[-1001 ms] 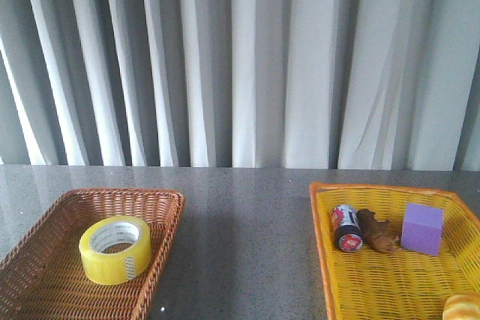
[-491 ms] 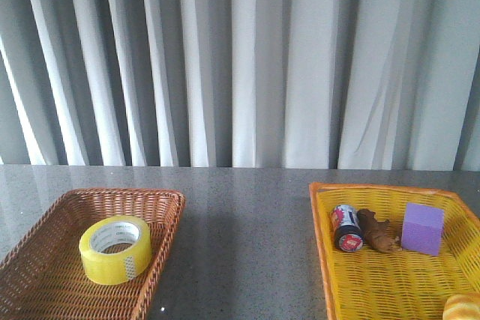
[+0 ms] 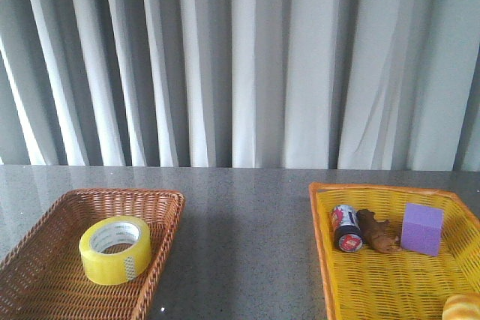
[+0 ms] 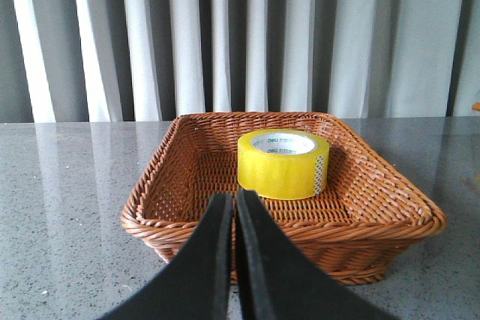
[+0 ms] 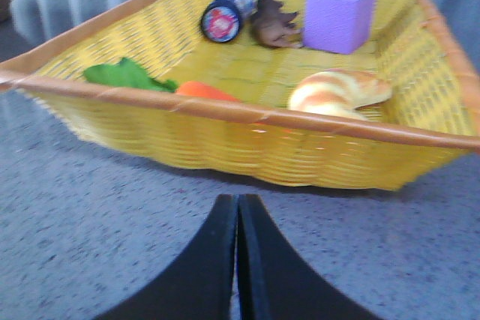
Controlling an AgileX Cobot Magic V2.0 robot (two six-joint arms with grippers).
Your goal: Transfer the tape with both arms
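The yellow tape roll (image 3: 115, 249) with a white printed core lies flat in the brown wicker basket (image 3: 169, 219) at the left of the table. In the left wrist view the tape (image 4: 283, 163) sits in the basket (image 4: 187, 224) beyond my left gripper (image 4: 234, 198), which is shut and empty, just short of the basket's near rim. My right gripper (image 5: 238, 200) is shut and empty over the table, in front of the yellow basket (image 5: 247, 121). Neither arm shows in the front view.
The yellow basket (image 3: 321, 219) at the right holds a small can (image 3: 347, 228), a brown figure (image 3: 377, 231), a purple cube (image 3: 422, 228) and a bread roll (image 3: 462, 306). The right wrist view also shows green leaves (image 5: 124, 75) and a carrot (image 5: 206, 91). Grey curtains hang behind the table.
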